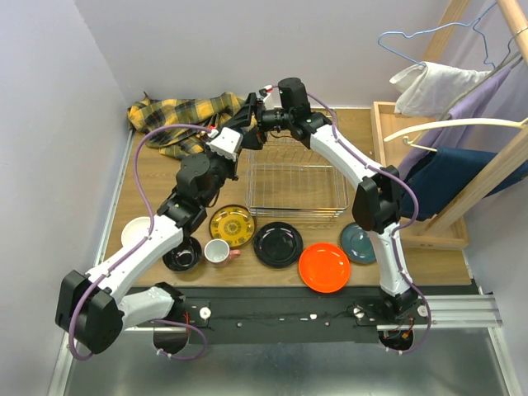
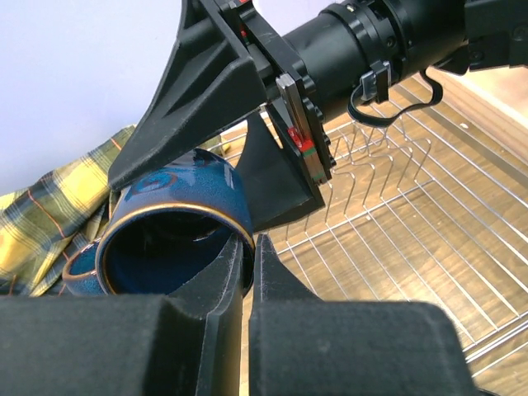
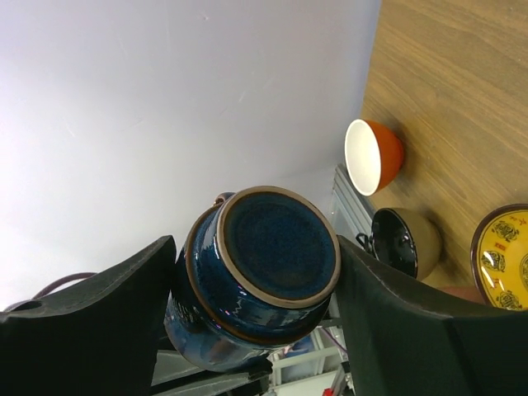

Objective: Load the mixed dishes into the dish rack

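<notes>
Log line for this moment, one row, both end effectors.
left end effector: shut on blue mug rim | right end effector: open, straddling the mug | dish rack: no dishes visible

Top view looks down over the table [image 1: 355, 124]; both wrist views closely share the blue mug [image 2: 177, 194].

Yellow plaid cloth [image 1: 177, 115] is bunched up in the far left corner of the wooden table [image 1: 148, 177], and a shallow wooden tray frame [image 1: 381, 136] sits along the right edge. Over that tray there's a wooden clothes stand [image 1: 483, 183] with a blue wire hanger [image 1: 410, 41], a white cloth [image 1: 433, 87], something lavender [image 1: 495, 82] and a navy garment [image 1: 462, 169]. I think the navy one hangs off a white hanger [image 1: 462, 125], but it's hard to tell from up here.
</notes>
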Available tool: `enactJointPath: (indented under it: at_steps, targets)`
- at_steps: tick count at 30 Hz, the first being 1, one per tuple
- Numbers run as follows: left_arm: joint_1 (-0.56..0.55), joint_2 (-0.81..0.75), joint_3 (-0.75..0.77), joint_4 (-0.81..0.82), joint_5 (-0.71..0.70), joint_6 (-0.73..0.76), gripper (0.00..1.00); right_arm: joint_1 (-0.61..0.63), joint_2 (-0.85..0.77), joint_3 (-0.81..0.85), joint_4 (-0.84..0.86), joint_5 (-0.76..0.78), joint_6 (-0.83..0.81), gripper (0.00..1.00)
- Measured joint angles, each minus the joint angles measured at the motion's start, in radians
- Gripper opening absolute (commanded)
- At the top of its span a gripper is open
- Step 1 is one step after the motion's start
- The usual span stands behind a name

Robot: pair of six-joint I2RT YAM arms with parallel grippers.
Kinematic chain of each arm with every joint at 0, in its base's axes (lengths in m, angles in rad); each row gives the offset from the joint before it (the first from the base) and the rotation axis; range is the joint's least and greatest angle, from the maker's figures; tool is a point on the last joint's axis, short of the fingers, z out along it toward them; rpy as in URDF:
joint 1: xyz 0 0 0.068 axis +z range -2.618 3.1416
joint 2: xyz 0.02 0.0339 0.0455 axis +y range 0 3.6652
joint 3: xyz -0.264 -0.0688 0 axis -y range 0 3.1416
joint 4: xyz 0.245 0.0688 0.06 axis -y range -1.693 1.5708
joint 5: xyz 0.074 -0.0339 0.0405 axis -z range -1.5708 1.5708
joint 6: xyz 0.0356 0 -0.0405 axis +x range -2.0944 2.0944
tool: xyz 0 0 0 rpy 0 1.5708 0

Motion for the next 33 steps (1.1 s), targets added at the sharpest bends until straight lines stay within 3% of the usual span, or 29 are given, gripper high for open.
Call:
enactJointPath:
  at_steps: [5,10,11,13,17,23,33]
  targets:
    - [-0.014,-0.002,-0.02,0.023,-0.018,0.038,0.0,0.0,0.0,0.0,0.0,0.008,-0.002,0.54]
    - [-0.019,-0.006,-0.039,0.053,-0.019,0.066,0.07,0.0,-0.011,-0.005,0.0,0.016,-0.018,0.41]
    - [-0.02,-0.007,-0.042,0.059,-0.018,0.07,0.19,0.0,-0.013,-0.005,0.0,0.016,-0.024,0.35]
    - [-0.023,-0.01,-0.046,0.067,-0.018,0.077,0.33,0.0,-0.016,-0.005,0.0,0.016,-0.035,0.29]
    - [-0.029,-0.014,-0.056,0.063,0.01,0.101,0.47,0.002,-0.018,-0.005,0.001,0.015,-0.076,0.19]
    - [-0.045,-0.07,-0.055,-0.046,0.044,0.134,0.63,-0.002,-0.019,-0.003,-0.008,0.02,-0.169,0.12]
    - [-0.048,-0.304,-0.024,-0.335,0.032,0.204,0.7,-0.033,-0.019,0.079,-0.202,0.152,-0.509,0.1]
